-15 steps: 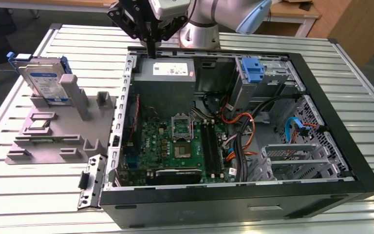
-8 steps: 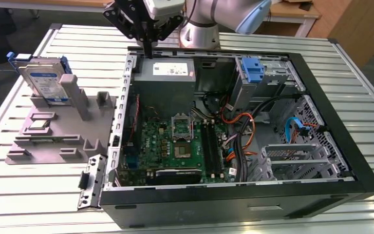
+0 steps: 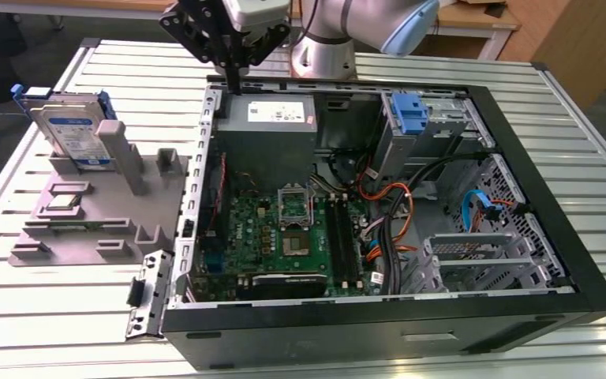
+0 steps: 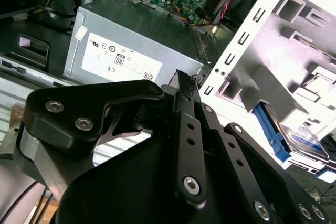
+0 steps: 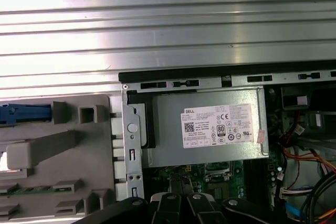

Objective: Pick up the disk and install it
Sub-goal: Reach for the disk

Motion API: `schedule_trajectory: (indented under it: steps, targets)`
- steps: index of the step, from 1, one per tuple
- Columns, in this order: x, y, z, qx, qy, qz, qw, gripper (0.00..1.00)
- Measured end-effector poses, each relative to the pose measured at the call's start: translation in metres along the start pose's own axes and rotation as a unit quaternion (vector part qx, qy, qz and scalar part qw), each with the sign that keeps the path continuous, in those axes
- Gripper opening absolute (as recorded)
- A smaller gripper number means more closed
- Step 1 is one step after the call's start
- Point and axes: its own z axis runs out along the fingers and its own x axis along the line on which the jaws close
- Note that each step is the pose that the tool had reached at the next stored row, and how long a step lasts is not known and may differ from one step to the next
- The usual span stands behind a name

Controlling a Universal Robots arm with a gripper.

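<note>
The disk [image 3: 76, 130], a silver-grey drive with a white-and-blue label in a blue carrier frame, stands on edge in a grey holder [image 3: 92, 217] at the exterior view's left, outside the computer case. Its blue frame shows in the second wrist view [image 4: 269, 125] and in the first wrist view [image 5: 23, 114]. My gripper [image 3: 237, 81] hangs above the case's back corner by the power supply, well apart from the disk. Its black fingers are shut together with nothing between them, as both wrist views show [image 4: 179, 80] [image 5: 181, 184].
The open black computer case [image 3: 561, 170] lies on a slatted metal table [image 3: 50, 316]. Inside are the grey power-supply box [image 3: 271, 114], the green motherboard [image 3: 287, 229], orange and blue cables [image 3: 398, 213], a blue plastic bracket [image 3: 410, 118] and a metal drive cage [image 3: 482, 257].
</note>
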Motion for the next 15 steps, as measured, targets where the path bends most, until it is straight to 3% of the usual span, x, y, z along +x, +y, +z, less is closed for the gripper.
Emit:
schedule_trajectory:
  steps: [9,15]
  targets:
    - [0.0006,-0.0001,0.0000,0.0000,0.0000,0.000,1.0000,0.10]
    - [0.0067,-0.0005,0.0000,0.0000,0.0000,0.000,1.0000,0.10]
